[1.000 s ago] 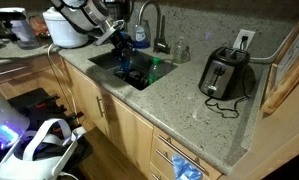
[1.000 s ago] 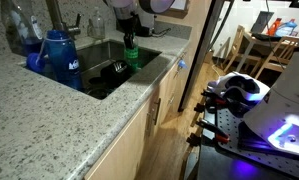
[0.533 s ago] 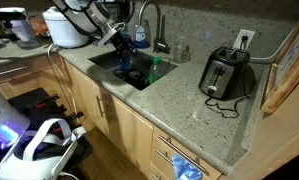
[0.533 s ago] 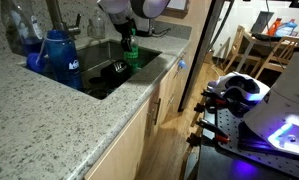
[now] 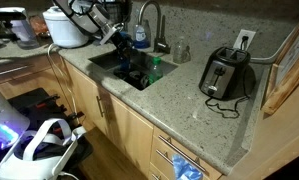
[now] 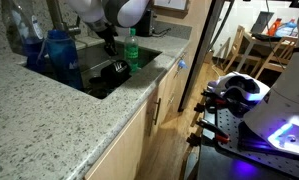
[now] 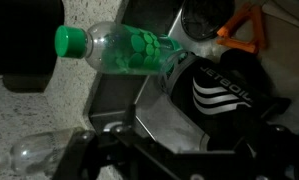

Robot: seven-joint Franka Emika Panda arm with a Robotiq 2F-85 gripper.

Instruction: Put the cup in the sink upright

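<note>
A black cup with white stripes (image 7: 224, 95) lies in the steel sink (image 7: 114, 100); it also shows in an exterior view (image 6: 119, 68). I cannot tell exactly how it is tilted. My gripper (image 7: 189, 150) hangs over the sink basin just short of the cup, its dark fingers spread wide with nothing between them. The gripper shows above the basin in both exterior views (image 5: 124, 52) (image 6: 111, 48).
A clear bottle with green cap and green dotted label stands at the sink's edge (image 6: 131, 50). An orange piece (image 7: 244, 25) lies beyond the cup. A blue bottle (image 6: 57, 55) and the faucet (image 5: 149, 20) flank the sink. A toaster (image 5: 225, 72) sits on the counter.
The arm has swung across the sink away from the green bottle, toward the back of the basin and the cup. The cup and bottle have not moved.
</note>
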